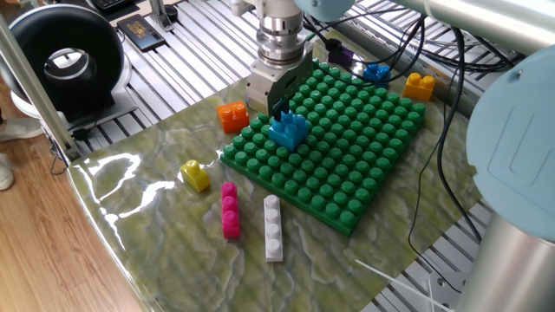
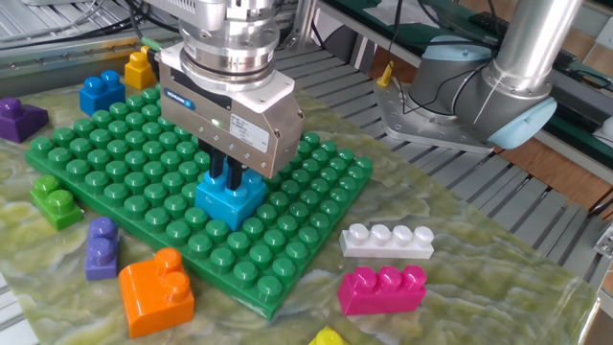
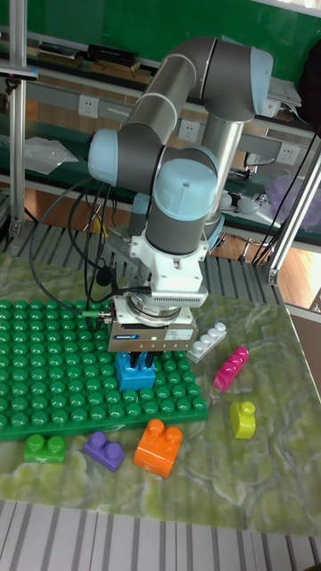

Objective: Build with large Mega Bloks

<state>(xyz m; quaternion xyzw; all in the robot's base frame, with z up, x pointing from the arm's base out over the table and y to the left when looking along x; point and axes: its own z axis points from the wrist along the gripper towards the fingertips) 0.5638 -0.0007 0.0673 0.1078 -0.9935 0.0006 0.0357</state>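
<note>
1. I had the tool (image 2: 227, 175) standing upright over the big green studded baseplate (image 2: 115, 153), its dark fingers (image 2: 217, 172) pinching the studs of a light blue plastic brick (image 2: 230, 198).
2. That brick sat on the baseplate near one edge.
3. On the marbled green surface (image 1: 156, 234) just off that edge lay a white four-stud brick (image 2: 387, 239) and a pink one (image 2: 381, 288), side by side.
4. An orange brick (image 2: 156, 291) rested beside the baseplate's corner.

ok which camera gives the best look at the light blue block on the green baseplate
The other fixed view: the light blue block sits near and large there, with the gripper fingers down on its top. One fixed view shows it smaller, studs visible beside the gripper. The tall fixed view shows its front face and some of its top under the gripper.
</note>
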